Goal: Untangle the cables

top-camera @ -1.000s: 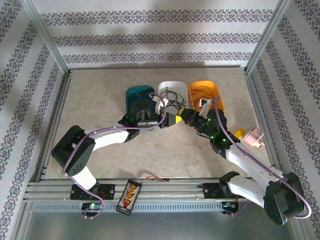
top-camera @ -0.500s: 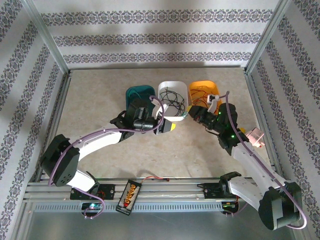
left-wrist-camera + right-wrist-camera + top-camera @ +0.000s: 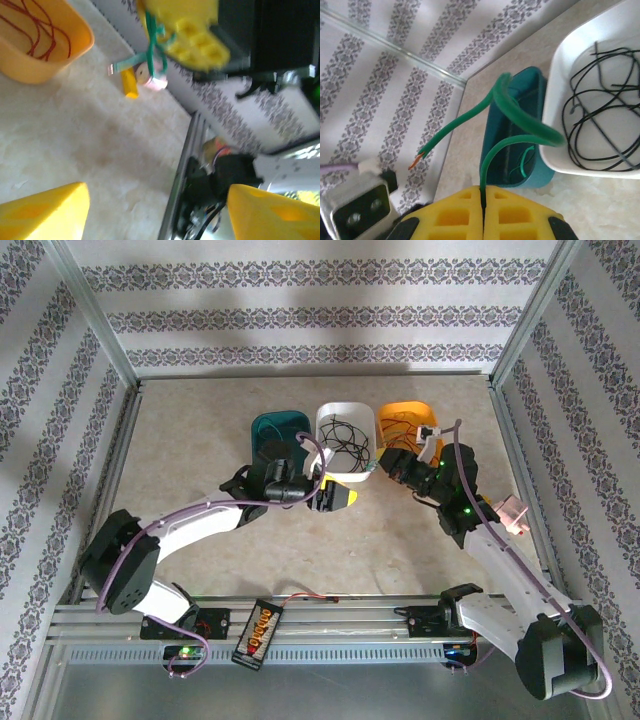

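One looped, glossy green cable (image 3: 540, 131) between the right gripper's (image 3: 483, 195) yellow jaws.

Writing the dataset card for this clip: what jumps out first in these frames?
The green cable stands out first, pinched in the shut yellow fingers of the right gripper and looping up across the teal tray in the right wrist view. Next are the colour-sorted trays: black cables coiled in the white tray, red cables in the orange tray. The left gripper hangs open close by.
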Available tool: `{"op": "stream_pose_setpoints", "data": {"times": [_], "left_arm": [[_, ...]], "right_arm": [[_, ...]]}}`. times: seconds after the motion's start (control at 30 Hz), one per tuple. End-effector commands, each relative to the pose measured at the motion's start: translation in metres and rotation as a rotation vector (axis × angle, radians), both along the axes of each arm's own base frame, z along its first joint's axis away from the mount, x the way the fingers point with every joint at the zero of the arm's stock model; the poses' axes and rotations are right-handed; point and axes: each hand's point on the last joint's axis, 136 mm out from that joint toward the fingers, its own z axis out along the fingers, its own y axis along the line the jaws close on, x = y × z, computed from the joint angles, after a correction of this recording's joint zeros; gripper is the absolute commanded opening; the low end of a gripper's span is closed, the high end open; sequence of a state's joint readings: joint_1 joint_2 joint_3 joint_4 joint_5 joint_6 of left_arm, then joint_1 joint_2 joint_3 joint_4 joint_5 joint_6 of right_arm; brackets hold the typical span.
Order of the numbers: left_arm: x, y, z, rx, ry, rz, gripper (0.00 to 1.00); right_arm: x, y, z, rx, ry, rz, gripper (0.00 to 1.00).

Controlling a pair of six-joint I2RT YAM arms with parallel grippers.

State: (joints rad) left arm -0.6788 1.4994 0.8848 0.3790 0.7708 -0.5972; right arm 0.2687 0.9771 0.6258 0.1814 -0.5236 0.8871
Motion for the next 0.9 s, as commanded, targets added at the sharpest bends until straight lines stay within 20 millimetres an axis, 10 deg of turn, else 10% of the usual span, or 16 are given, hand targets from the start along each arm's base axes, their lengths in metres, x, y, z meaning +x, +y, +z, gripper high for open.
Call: {"op": "stream_pose_setpoints", "data": {"times": [0.0,0.23,0.87], "left_arm": [[0.021,-0.009,0.040,-0.190,-0.049,0.046,0.78],[0.032,-0.021,0.053,-0.245,-0.056,0.028,0.78],[0.051,-0.021,0.039,-0.226,-0.043,0.110,0.08]], "right_arm": [[-0.006,0.017,0.022,0.028,-0.070,0.070,0.04],[-0.010,0.026,0.025,0.053,-0.072,0.090,0.04],[-0.016,0.033,0.025,0.072,-0.065,0.092,0.04]]}}
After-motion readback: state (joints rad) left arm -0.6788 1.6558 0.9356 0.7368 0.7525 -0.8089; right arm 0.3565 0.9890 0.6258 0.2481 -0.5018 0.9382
